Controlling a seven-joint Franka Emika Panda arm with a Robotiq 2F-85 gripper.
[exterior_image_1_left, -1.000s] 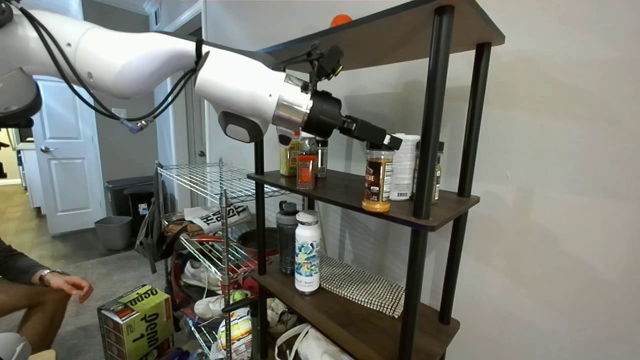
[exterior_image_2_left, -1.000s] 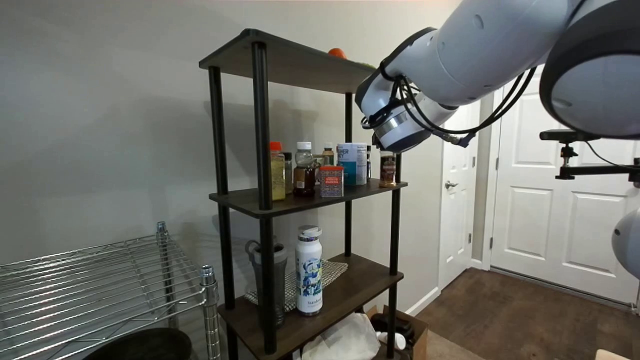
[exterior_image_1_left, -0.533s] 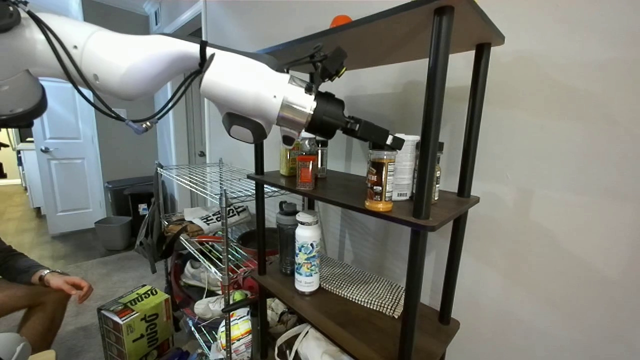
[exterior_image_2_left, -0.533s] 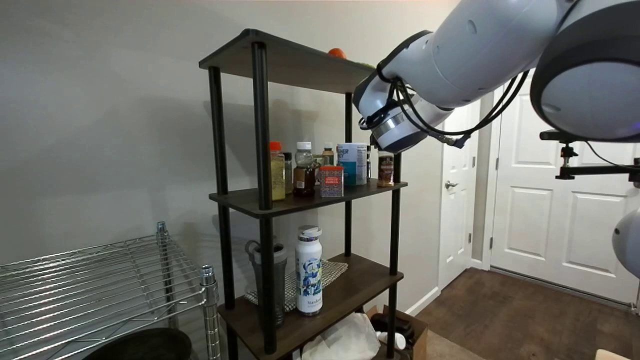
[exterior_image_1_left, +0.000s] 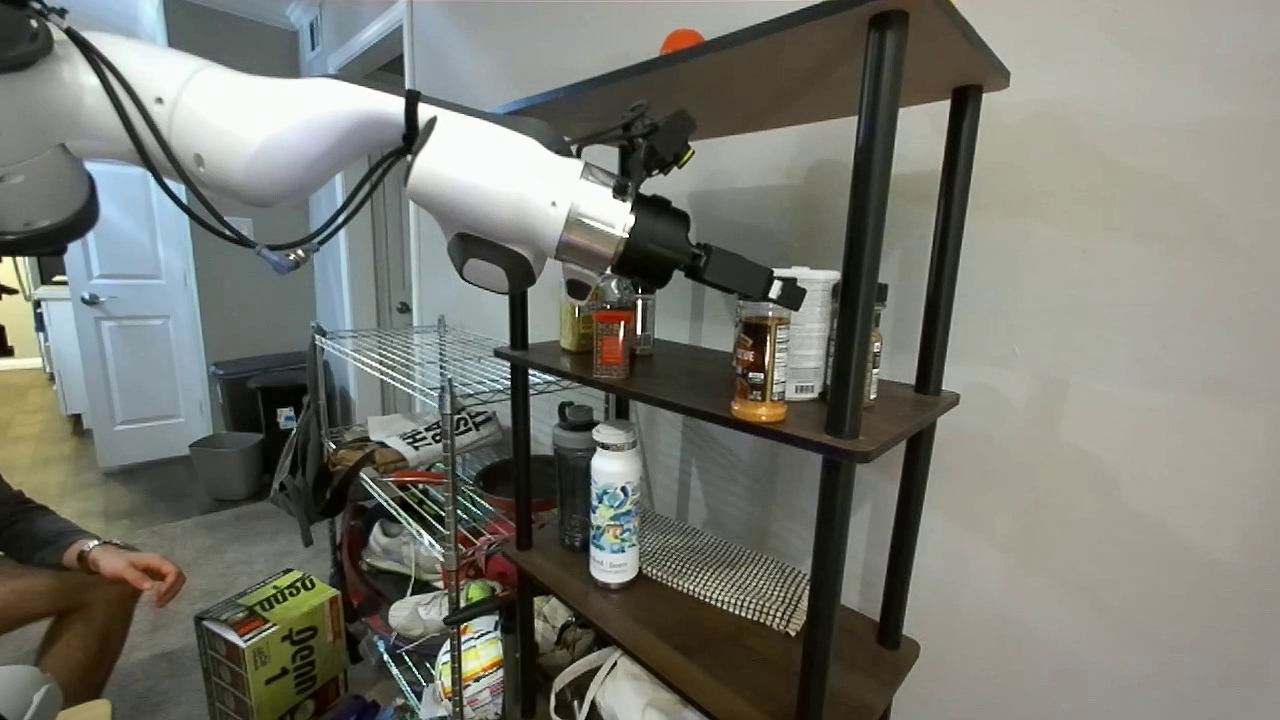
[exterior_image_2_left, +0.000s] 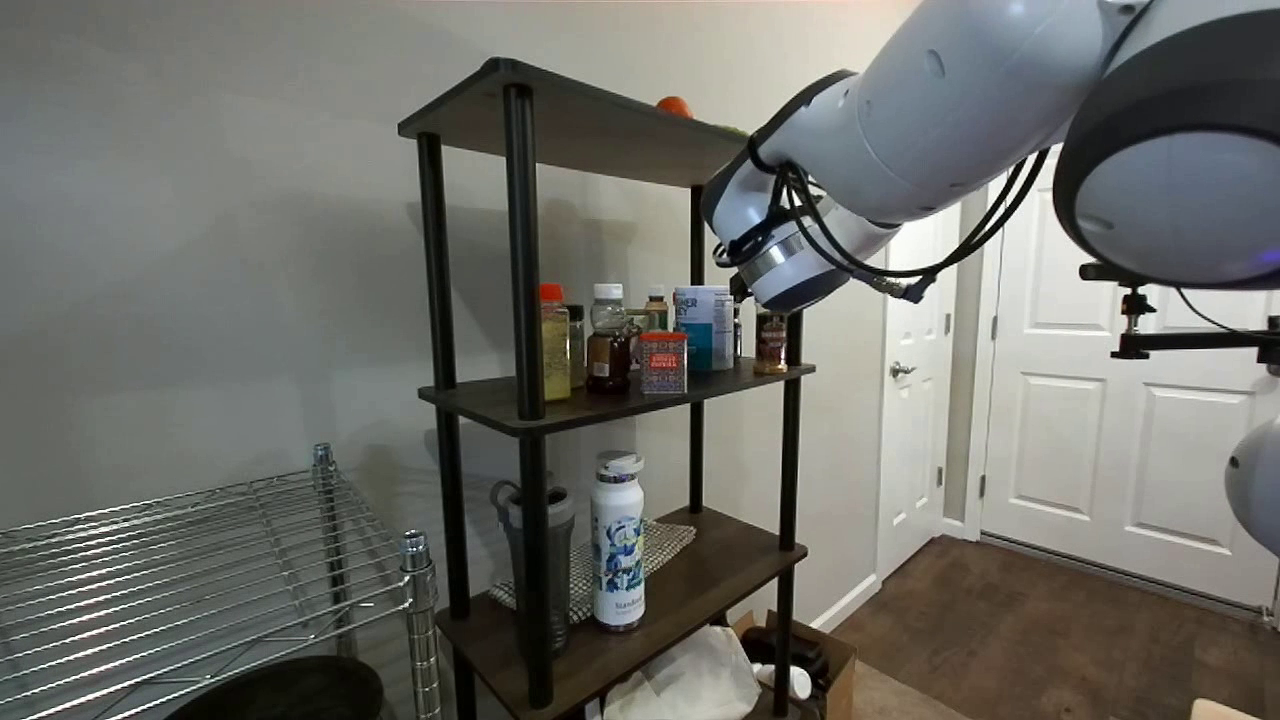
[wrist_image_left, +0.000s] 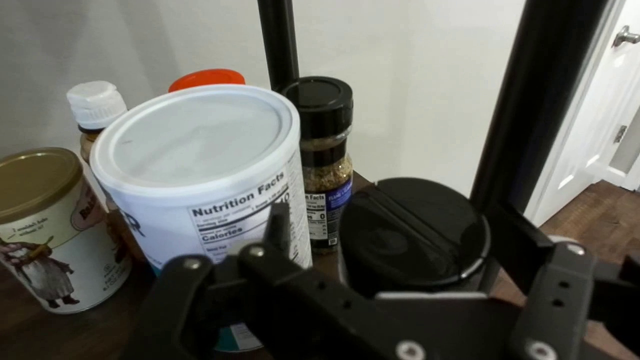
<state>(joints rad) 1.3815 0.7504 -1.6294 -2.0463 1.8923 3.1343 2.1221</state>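
On middle shelf (exterior_image_1_left: 685, 372), at near edge toward right, black-lidded jar (exterior_image_1_left: 762, 365) is framed between spread jaws of gripper (wrist_image_left: 397, 222), nothing pinched; jar could be tipped over edge or white-lidded canister (wrist_image_left: 200, 140) nudged if jaws are brought together off-centre

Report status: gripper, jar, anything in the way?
Gripper open; black-lidded spice jar between its jaws in wrist view. Jar upright on shelf. White canister and black post may crowd the jaws.

Arm (exterior_image_1_left: 300, 130) outstretched, sloping down; jaws spread wide.
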